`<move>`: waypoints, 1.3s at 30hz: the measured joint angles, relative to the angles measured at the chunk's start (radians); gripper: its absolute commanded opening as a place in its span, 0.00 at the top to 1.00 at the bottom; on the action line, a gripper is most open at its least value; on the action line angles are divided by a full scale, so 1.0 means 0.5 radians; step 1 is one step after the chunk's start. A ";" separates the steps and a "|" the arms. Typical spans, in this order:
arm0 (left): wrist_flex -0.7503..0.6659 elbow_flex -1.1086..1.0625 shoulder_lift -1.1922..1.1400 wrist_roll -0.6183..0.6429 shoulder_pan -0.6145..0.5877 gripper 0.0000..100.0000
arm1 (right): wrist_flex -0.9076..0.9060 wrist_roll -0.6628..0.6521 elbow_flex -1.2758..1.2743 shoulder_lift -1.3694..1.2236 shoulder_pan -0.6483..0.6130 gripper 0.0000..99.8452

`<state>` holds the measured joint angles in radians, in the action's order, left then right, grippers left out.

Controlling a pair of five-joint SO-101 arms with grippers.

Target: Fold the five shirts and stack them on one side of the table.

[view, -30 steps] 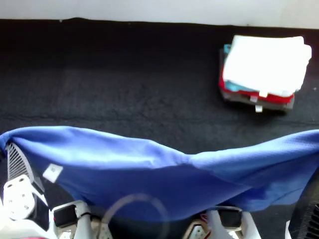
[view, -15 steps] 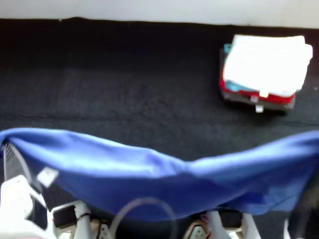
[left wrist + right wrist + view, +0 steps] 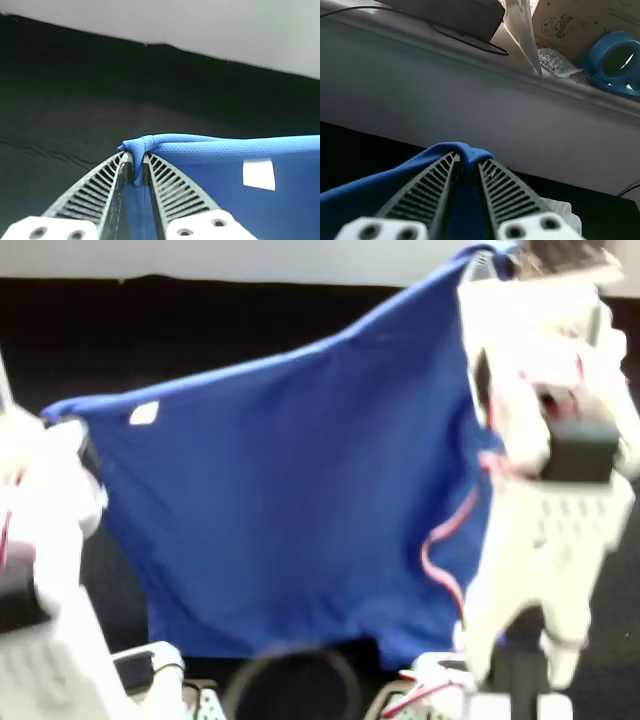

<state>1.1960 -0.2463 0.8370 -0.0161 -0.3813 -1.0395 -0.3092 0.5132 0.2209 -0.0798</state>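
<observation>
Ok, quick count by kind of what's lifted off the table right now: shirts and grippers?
blue shirt: 1, hanging spread between the two arms
grippers: 2, the left gripper and the right gripper, each shut on an upper corner of it
Total: 3

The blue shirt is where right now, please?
High view: the blue shirt hangs spread over the table, held between the left gripper and the right gripper.

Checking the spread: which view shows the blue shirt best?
The high view: the blue shirt hangs spread wide there. The left wrist view shows a pinched corner and white tag; the right wrist view, another pinched corner.
</observation>
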 measured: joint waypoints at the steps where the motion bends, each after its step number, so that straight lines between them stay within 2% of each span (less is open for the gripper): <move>1: -0.003 0.074 -0.141 0.000 0.018 0.99 | 0.049 0.000 0.000 -0.061 0.000 0.99; 6: 0.046 0.644 -0.847 0.000 0.055 0.99 | 0.184 0.003 0.015 -0.325 0.000 0.99; 12: 0.356 1.467 -1.473 -0.003 0.058 0.99 | 0.187 0.003 0.245 -0.516 0.000 0.99; 15: 0.482 1.691 -1.722 -0.046 0.064 0.99 | 0.129 0.003 0.267 -0.601 0.000 0.99; 28: 0.678 1.746 -2.535 -0.080 0.068 0.99 | -0.356 0.003 0.267 -1.409 0.000 0.99; 34: 1.040 1.746 -2.722 -0.144 0.107 0.99 | -0.786 0.003 0.288 -1.442 0.000 0.99; 39: 1.114 1.571 -2.670 -0.227 0.123 0.99 | -1.071 0.003 0.292 -1.442 0.021 0.99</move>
<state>1.7530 0.5393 -0.4979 -0.1297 -0.3199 -1.5750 -0.3076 0.6590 -0.5002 -0.0690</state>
